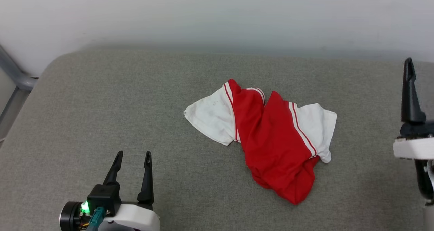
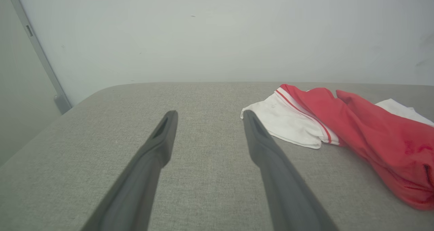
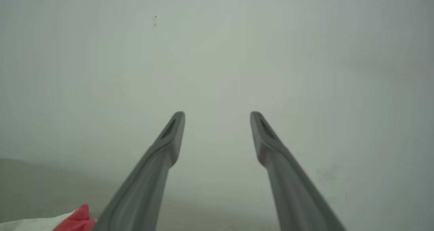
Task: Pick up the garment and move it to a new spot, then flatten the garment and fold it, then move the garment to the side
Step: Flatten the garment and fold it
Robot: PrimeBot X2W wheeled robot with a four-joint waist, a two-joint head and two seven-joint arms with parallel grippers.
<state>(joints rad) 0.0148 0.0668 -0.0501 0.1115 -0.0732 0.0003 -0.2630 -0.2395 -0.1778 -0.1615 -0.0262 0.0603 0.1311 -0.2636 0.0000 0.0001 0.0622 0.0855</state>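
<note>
The garment [image 1: 271, 136] lies crumpled in the middle of the grey cushioned surface [image 1: 101, 105], its red body bunched between two white sleeves with red stripe trim. No lettering shows. My left gripper [image 1: 133, 153] stands open at the lower left, well short of the garment, with nothing between its fingers. The left wrist view has the garment [image 2: 339, 126] off to the right of my open left gripper [image 2: 208, 114]. At the right edge one dark finger [image 1: 410, 92] of my right gripper rises, clear of the garment. My right gripper [image 3: 217, 114] is open and faces the pale wall, a scrap of garment [image 3: 76, 219] at the bottom left.
A pale wall [image 1: 217, 17] runs behind the surface. A grey metal frame [image 1: 13, 75] stands at the far left beside the surface's rounded corner. Bare grey fabric lies on the garment's left and in front of it.
</note>
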